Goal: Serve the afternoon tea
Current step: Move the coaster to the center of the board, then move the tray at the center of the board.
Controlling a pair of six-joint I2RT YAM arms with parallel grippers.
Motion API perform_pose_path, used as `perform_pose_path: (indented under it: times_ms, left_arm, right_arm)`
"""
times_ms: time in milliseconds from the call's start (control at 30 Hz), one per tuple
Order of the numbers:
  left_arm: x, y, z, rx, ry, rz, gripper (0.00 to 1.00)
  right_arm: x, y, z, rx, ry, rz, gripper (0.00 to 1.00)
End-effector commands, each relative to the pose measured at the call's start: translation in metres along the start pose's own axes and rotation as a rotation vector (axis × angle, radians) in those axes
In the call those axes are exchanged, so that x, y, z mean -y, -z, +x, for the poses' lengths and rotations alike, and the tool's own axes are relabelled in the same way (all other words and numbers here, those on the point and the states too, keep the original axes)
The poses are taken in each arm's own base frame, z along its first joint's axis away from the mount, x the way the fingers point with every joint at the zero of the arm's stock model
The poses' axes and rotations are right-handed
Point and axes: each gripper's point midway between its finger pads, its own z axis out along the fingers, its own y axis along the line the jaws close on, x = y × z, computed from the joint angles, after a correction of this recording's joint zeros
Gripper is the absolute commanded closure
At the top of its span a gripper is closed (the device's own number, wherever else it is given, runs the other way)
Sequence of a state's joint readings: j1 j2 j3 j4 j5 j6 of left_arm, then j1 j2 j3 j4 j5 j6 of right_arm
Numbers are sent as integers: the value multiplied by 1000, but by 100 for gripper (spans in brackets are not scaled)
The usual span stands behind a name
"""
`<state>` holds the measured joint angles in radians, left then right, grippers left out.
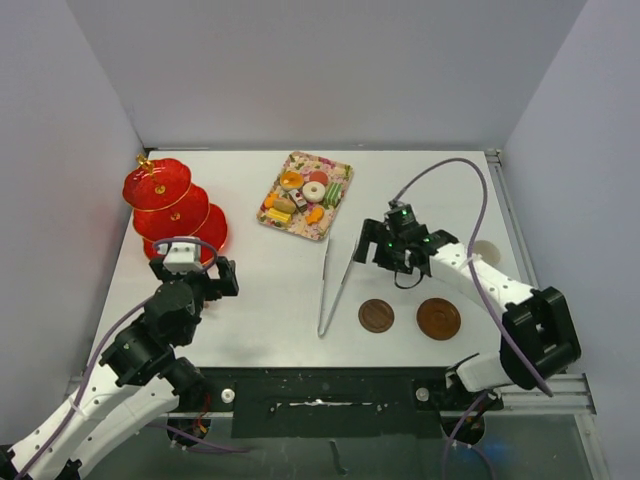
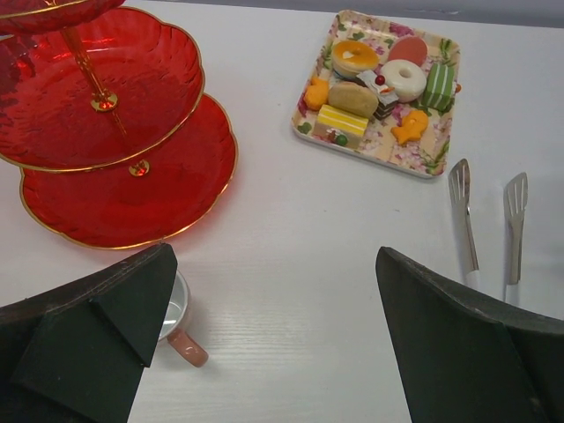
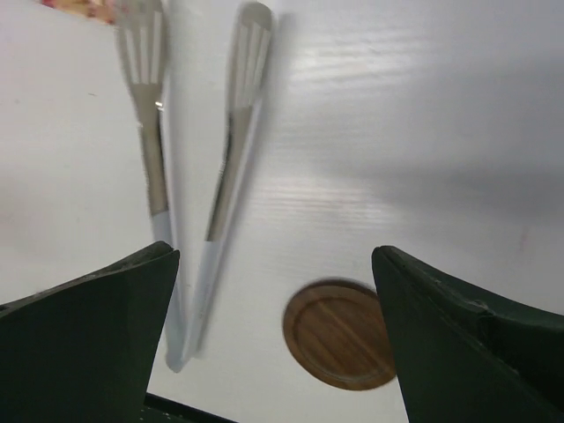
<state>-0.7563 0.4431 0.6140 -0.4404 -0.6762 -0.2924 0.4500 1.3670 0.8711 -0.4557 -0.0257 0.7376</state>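
The red translucent three-tier stand [image 1: 170, 205] with a gold handle stands at the far left and also shows in the left wrist view [image 2: 115, 132]. Small colourful cakes [image 1: 303, 190] lie on a flowered tray [image 1: 335, 205] at the back middle. My left gripper [image 1: 193, 270] is open and empty in front of the stand. The pink cup [image 2: 181, 330] stands by its left finger, partly hidden. Two round brown saucers [image 1: 376, 316] [image 1: 438, 318] lie near the front edge. My right gripper [image 1: 378, 252] is open and empty above one saucer [image 3: 339, 333]. A pale cup rim [image 1: 487, 252] shows behind the right arm.
Metal tongs [image 1: 338, 275] lie open between the tray and the saucers, handles toward the front; they also show in the right wrist view [image 3: 194, 176] and the left wrist view [image 2: 485, 220]. Grey walls close off the left, back and right.
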Motion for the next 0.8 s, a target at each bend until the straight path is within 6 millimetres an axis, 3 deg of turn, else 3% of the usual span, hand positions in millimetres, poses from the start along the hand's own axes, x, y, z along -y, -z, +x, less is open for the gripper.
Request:
perform_pose_path:
  times_ms: [0,133,300,567,767]
  left_arm:
    - [5,-2,-16,50,45,15,3]
    - [5,-3,-15,47,45,11,3]
    - [11,-6,-11,29,33,37,3]
    - [14,-10,-8,8,22,45,3]
    - [9,-13,-9,11,31,31,3]
  right_arm:
    - [-56,-4,-50,110,77,-10,2]
    - [-46,-15,-90,187,102,232,2]
    - [-56,-47,-127,164,157,307,2]
    - [-64,-85,-153,134,114,238,2]
    - [-66,-113,-158,93,82,174,2]
